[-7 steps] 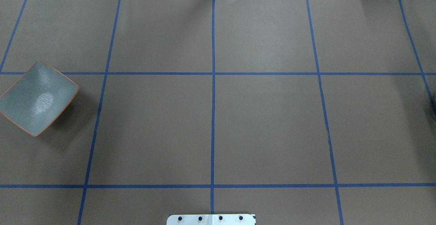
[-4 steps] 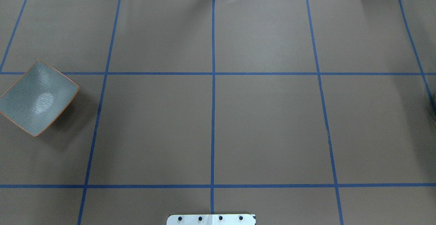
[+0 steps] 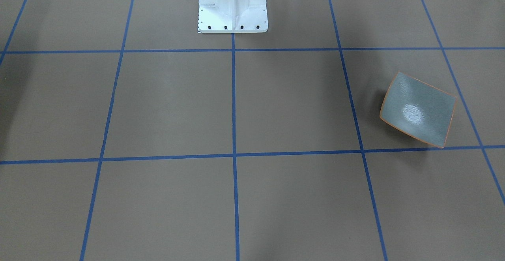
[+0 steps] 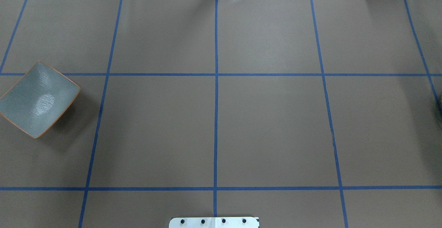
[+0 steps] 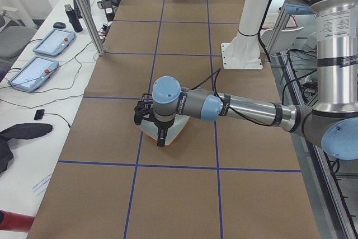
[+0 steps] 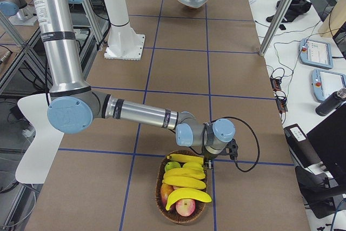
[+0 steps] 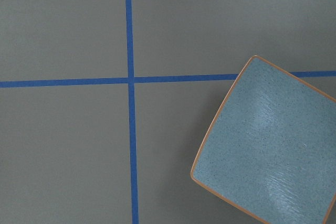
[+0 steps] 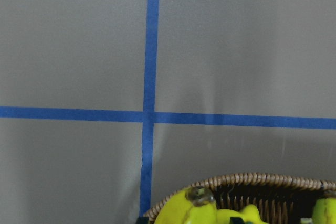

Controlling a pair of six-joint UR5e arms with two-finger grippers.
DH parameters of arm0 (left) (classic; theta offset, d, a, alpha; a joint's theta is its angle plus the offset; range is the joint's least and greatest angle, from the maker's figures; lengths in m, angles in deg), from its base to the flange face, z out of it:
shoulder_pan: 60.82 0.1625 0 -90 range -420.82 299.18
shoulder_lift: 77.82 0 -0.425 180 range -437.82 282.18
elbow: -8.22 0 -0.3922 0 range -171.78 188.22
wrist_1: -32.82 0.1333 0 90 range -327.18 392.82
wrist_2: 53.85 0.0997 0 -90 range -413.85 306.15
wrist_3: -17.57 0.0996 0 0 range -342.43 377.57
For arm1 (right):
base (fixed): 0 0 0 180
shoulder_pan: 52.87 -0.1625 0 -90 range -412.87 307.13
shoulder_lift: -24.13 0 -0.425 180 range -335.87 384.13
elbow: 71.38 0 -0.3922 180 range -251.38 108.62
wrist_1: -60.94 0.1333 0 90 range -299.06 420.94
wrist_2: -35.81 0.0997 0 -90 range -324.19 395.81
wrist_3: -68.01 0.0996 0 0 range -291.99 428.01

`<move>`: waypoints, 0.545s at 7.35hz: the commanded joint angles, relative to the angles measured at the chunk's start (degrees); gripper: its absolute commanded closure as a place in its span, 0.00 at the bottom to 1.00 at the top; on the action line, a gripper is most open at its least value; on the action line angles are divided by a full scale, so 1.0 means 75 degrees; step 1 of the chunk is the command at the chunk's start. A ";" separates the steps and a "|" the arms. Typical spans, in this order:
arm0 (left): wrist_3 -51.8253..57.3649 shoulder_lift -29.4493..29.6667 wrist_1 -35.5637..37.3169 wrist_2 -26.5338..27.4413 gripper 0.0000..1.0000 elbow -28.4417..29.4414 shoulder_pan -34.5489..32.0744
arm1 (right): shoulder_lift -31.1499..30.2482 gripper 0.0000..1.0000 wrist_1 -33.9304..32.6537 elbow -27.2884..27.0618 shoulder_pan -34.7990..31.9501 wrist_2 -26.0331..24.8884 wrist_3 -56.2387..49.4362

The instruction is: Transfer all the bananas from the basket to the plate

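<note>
1. Bananas, at least four of them, lie on apples in the wicker basket at the table's right end.
2. We see the plate well apart, at the left end.
3. We find the left gripper hovering over the plate, but its opening cannot be told.
4. We see the right gripper at the basket's rim, partly open.

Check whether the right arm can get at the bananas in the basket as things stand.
Probably yes: the right arm ends by the basket rim, and the bananas lie uncovered on top of the other fruit.
</note>
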 commanded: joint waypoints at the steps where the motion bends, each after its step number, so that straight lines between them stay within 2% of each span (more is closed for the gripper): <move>1: 0.0003 -0.0004 0.0000 0.0000 0.00 -0.0042 -0.0009 | 0.0070 0.40 0.0001 0.0069 0.0029 0.0001 0.0046; 4: -0.0008 -0.0109 0.0000 0.0000 0.00 -0.0111 -0.0009 | 0.0222 0.45 0.0013 0.0045 0.0041 0.0001 0.0081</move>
